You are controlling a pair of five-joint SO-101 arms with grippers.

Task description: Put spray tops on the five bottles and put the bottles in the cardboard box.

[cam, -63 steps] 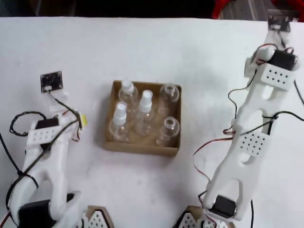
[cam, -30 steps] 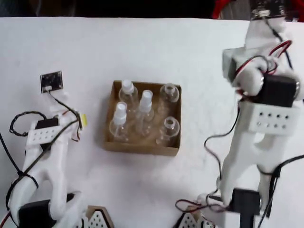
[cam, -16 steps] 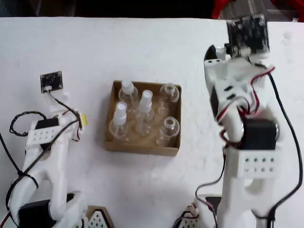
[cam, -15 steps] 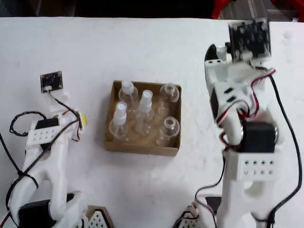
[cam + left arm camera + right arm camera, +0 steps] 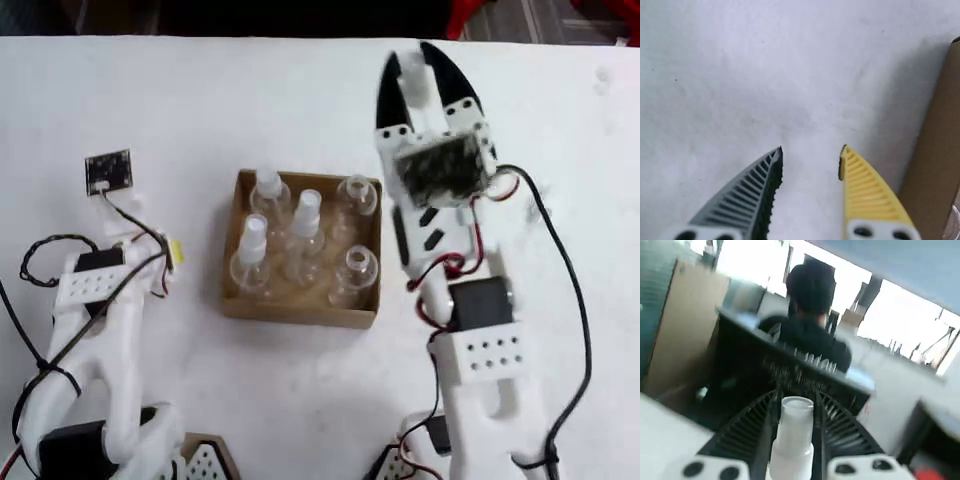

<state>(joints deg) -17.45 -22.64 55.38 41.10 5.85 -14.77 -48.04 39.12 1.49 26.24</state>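
— Where's the right claw (image 5: pixel 796 393)?
— Up off the bench (image 5: pixel 200 90), toward its far edge, just past the box's far right corner. Its fingers are closed most of the way, clamped on a spray top (image 5: pixel 792 432) that lies along them, its head near the tips
— And the box (image 5: pixel 300 308)?
— Mid-bench, between the two arms. All five bottles stand in it. Three wear tops: the far-left bottle (image 5: pixel 268 188) in its corner, the near-left bottle (image 5: pixel 250 240) by the left wall, and the middle bottle (image 5: pixel 306 210). Two have bare necks, both along the right wall: the far-right bottle (image 5: pixel 357 195) and the near-right bottle (image 5: pixel 355 265)
— Left claw (image 5: pixel 811 150)?
— Low over the bench on the box's left side. Its fingers are spread wide, one grey, one yellow, and it holds nothing. The yellow finger (image 5: pixel 860 190) is just beside the box's outer wall; whether it touches I can't tell
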